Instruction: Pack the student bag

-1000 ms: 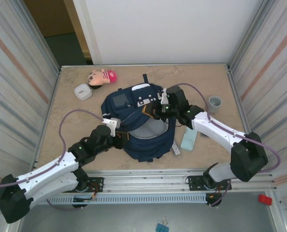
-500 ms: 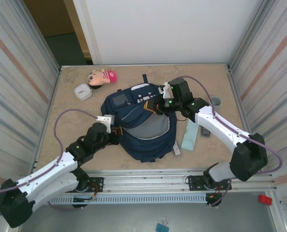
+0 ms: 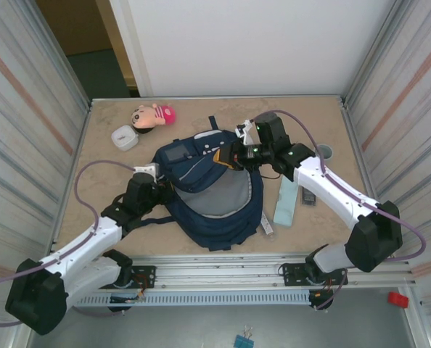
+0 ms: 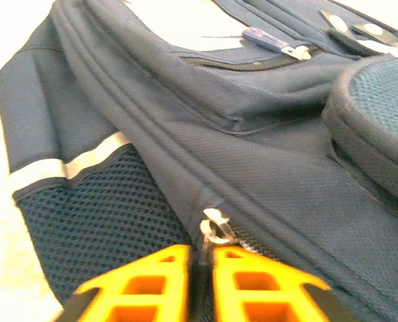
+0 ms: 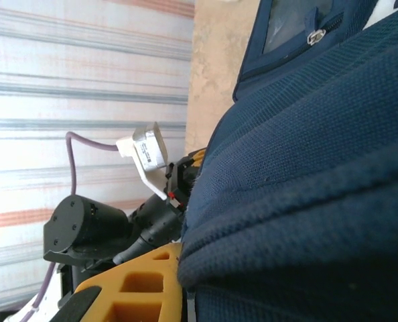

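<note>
A little left of centre in the top view, the left hand (image 3: 159, 191) is seen pressed against the left edge of the student bag (image 3: 210, 233), low on the beige surface (image 3: 92, 174). In the left wrist view its orange fingers (image 4: 140, 287) are drawn almost together, and a small metal zipper pull (image 4: 216, 229) is pinched at their tips, just beside the dark mesh side pocket with its pale reflective strip. Further back on the left, a small white container (image 3: 124, 137) is set near a doll (image 3: 154, 114) with pink clothing, both well apart from the bag. The student bag is laid flat in the middle of the surface, between the two arms, with its main compartment gaping and the grey lining exposed. At the bag's upper right corner the right hand (image 3: 235, 154) is closed on a fold of the navy fabric; in the right wrist view one orange finger (image 5: 140, 290) is seen tight against that fold. To the right of the bag a flat pale-green case (image 3: 286, 201) is laid on the surface, and a grey cup (image 3: 323, 152) is partly hidden behind the right arm.
</note>
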You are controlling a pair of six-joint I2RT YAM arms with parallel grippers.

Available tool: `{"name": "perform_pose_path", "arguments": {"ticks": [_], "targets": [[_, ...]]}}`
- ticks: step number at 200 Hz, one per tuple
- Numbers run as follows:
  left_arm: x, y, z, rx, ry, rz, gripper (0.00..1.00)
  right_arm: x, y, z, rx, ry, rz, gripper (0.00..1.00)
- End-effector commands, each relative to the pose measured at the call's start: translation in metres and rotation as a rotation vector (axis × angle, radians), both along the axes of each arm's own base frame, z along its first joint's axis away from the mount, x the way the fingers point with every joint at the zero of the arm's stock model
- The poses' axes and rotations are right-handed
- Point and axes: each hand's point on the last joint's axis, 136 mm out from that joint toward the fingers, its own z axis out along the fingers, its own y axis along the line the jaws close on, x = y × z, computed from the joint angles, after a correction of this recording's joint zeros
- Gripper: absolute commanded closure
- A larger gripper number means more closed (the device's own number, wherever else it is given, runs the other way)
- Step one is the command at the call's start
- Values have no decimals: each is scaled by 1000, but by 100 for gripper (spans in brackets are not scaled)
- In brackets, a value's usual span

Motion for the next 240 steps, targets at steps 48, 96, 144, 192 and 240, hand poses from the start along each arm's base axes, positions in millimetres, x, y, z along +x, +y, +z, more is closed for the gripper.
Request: {"name": "perform_pose_path", "arguments": {"ticks": [48, 96, 144, 192, 240], "targets": [[-11, 28, 44, -51, 8, 155, 35, 24, 13, 18, 110, -142, -256, 100], [-26, 45, 72, -35, -25, 193, 23, 25, 51, -12, 116, -103, -324, 100], [-26, 41, 76, -39, -13, 174, 22, 22, 74, -51, 53, -53, -336, 83], [-26, 32, 74, -71, 5, 145, 22, -10, 66, -92, -99, 18, -247, 44], [-23, 38, 55, 6, 14, 146, 20, -55, 41, -117, -209, 85, -149, 33]]}}
